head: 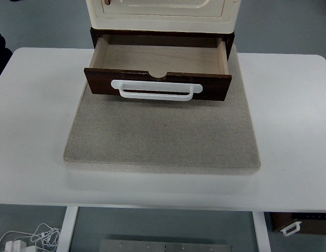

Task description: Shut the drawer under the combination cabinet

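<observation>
At twelve o'clock on my counter [37,131], the brown drawer [157,84] sticks out open under the cream cabinet [163,13], whose top is cut off. My hands are out of sight, so I cannot tell their state.

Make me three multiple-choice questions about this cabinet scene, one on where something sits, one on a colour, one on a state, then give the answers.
1. What does the cabinet stand on?
A. a grey mat
B. a metal tray
C. the bare floor

2. What colour is the drawer handle?
A. black
B. white
C. red

3. What state is the drawer in?
A. fully shut
B. removed and lying on the mat
C. pulled out, empty inside

Answers:
1. A, since the grey mat lies on the white table under the cabinet.
2. B, as the handle stands out white against the dark brown front.
3. C, as its bare wooden floor shows.
</observation>
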You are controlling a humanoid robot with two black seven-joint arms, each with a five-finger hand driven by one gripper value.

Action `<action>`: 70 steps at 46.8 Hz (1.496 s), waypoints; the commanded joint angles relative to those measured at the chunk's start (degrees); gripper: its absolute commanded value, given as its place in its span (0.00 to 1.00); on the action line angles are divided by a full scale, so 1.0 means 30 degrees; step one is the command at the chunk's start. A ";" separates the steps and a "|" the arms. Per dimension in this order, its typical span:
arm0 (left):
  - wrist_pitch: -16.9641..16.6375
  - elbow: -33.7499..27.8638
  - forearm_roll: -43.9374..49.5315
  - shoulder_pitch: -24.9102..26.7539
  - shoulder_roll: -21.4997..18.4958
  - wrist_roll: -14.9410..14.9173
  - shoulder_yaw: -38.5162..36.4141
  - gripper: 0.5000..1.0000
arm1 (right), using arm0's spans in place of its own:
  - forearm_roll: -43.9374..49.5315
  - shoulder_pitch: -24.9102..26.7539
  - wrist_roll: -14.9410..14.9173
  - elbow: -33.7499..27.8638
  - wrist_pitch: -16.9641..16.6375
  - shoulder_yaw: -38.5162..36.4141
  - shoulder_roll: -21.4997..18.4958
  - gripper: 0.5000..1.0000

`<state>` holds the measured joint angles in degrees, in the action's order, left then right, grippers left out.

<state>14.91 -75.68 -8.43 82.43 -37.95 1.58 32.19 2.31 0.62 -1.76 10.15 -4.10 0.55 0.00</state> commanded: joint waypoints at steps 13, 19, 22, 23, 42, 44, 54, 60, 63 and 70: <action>-0.0106 -0.2311 -0.0999 0.1235 0.0346 -0.0352 -0.3110 0.99 | 0.0021 -0.0001 0.0001 0.0014 -0.0009 -0.0009 0.0000 0.90; -0.0077 -0.2749 -0.1174 0.1616 0.1048 -0.0819 -0.4282 0.99 | -0.0008 -0.0001 0.0001 -0.0015 0.0020 -0.0009 0.0000 0.90; -0.0077 -0.3101 -0.1642 0.1763 0.1224 -0.1142 -0.4576 0.99 | -0.0007 -0.0001 0.0001 0.0014 -0.0009 0.0020 0.0000 0.90; -0.0077 -0.3247 -0.1788 0.1763 0.1312 -0.1259 -0.4605 0.99 | -0.0008 -0.0001 0.0001 0.0014 -0.0009 0.0020 0.0000 0.90; 0.0216 -0.4976 -0.2581 0.2495 0.2514 -0.4774 -0.6889 1.00 | 0.0021 -0.0001 0.0001 -0.0015 -0.0009 -0.0009 0.0000 0.90; 0.0274 -0.5181 -0.2610 0.2495 0.2514 -0.5009 -0.7211 1.00 | 0.0021 -0.0001 0.0001 -0.0015 -0.0009 0.0020 0.0000 0.90; 0.1503 -0.5709 -0.2961 0.2554 0.2719 -0.6941 -0.8385 0.99 | -0.0008 -0.0001 0.0001 -0.0015 -0.0009 -0.0009 0.0000 0.90; 0.2061 -0.5768 -0.3576 0.2495 0.2923 -0.7733 -0.8824 0.99 | -0.0008 -0.0001 0.0001 0.0014 -0.0009 0.0020 0.0000 0.90; 0.2120 -0.5768 -0.3811 0.2495 0.3187 -0.8114 -0.9175 1.00 | -0.0008 -0.0001 0.0001 -0.0015 0.0020 -0.0009 0.0000 0.90; 0.2238 -0.5739 -0.3841 0.2437 0.3247 -0.9227 -0.9849 0.99 | -0.0008 -0.0001 0.0001 -0.0015 -0.0009 0.0020 0.0000 0.90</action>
<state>21.52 -93.00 -20.00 89.83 -28.28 -24.80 3.49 2.29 0.61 -1.76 10.14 -4.11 0.55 0.00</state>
